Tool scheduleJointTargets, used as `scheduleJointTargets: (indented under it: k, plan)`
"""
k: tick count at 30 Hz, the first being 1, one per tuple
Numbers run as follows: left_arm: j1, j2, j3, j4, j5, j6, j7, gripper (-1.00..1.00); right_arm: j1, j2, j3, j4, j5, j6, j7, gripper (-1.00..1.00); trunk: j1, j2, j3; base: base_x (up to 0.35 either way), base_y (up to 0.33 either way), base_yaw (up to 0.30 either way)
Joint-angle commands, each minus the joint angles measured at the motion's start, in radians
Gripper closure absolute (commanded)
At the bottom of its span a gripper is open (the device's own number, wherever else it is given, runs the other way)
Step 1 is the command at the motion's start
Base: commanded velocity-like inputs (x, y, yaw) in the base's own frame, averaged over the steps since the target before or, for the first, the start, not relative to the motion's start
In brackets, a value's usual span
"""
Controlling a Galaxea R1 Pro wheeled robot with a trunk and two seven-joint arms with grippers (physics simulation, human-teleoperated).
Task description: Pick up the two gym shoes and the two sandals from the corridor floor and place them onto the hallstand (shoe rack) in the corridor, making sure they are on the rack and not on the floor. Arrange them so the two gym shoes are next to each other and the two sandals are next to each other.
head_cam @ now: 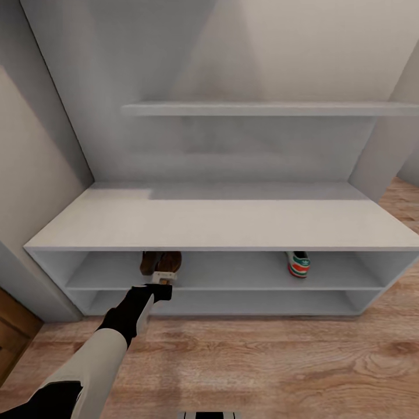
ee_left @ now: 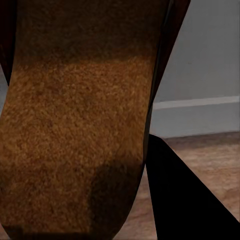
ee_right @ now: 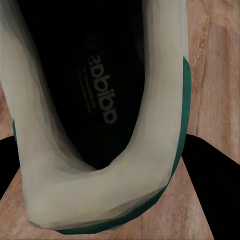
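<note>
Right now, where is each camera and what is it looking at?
Head view: up on the head, looking down at the rack; left arm reaches a sandal.
Left wrist view: by the left tool, close on the sandal's footbed; shares it with the head view.
Right wrist view: by the right tool, looking into a gym shoe over the floor.
</note>
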Motion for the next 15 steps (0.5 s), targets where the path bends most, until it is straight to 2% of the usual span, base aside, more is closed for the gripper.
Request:
scheduleJointTargets:
  k: [1,4,9,15]
  plan:
    - [0.000,-0.002,0.008,-0.002,-0.013,0.005,-0.009,1.00,-0.001,0.000,-0.005,-0.002,0.010,0.004,0.009,1.00,0.000,0.000,-0.001,0.047,0.000,0.000]
    - [0.001,-0.002,0.008,-0.002,-0.013,0.005,-0.009,1.00,-0.001,0.000,-0.005,-0.002,0.010,0.004,0.009,1.00,0.000,0.000,-0.001,0.062,-0.014,0.000]
    - [0.000,-0.002,0.009,-0.002,-0.013,0.005,-0.009,1.00,-0.001,0.000,-0.004,-0.002,0.010,0.004,0.009,1.00,0.000,0.000,-0.001,0.176,-0.105,0.000]
    - [0.001,-0.002,0.009,-0.002,-0.013,0.005,-0.010,1.00,-0.001,0.000,-0.003,-0.002,0.010,0.004,0.009,1.00,0.000,0.000,-0.001,0.048,-0.022,0.000]
